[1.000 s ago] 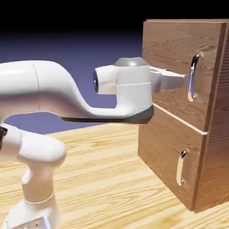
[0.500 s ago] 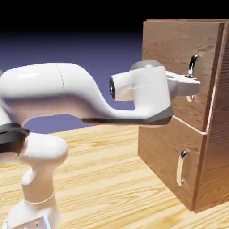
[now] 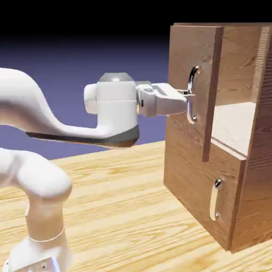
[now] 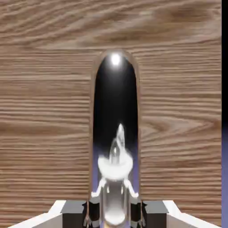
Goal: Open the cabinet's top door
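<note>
Gripper (image 4: pixel 114 213) clamped the handle (image 4: pixel 115 133) — only the exterior view showed the top door (image 3: pixel 194 87) standing ajar, pale shelf (image 3: pixel 232 125) exposed.

Brown wood-grain top door (image 3: pixel 194 79) carries a glossy, mirror-like silver handle (image 4: pixel 115 133).

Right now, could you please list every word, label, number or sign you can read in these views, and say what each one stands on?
None: no text shows in either view.
The cabinet, the top door and its handle show only wood grain and bare metal.
The gripper and the arm are plain and unmarked.
</note>
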Action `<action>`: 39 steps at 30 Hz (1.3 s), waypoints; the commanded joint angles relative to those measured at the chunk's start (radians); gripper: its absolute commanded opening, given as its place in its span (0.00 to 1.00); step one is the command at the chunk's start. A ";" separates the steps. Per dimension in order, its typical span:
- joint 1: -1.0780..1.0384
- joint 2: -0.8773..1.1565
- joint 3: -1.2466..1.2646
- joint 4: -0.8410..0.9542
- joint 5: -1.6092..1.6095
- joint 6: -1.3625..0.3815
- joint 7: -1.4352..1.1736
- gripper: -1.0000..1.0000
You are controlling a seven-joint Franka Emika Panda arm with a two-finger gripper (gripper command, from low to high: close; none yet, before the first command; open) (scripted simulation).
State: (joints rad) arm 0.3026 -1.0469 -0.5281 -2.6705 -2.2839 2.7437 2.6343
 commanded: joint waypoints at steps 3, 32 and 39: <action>-0.093 -0.063 0.106 -0.074 0.131 -0.037 -0.053 0.00; -0.122 -0.442 1.054 -0.230 1.298 -0.760 -0.417 0.00; -0.194 -0.356 1.308 -0.062 1.507 -1.008 -0.405 0.00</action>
State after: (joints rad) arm 0.1082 -1.4026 0.7794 -2.7329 -0.7764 1.7371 2.2293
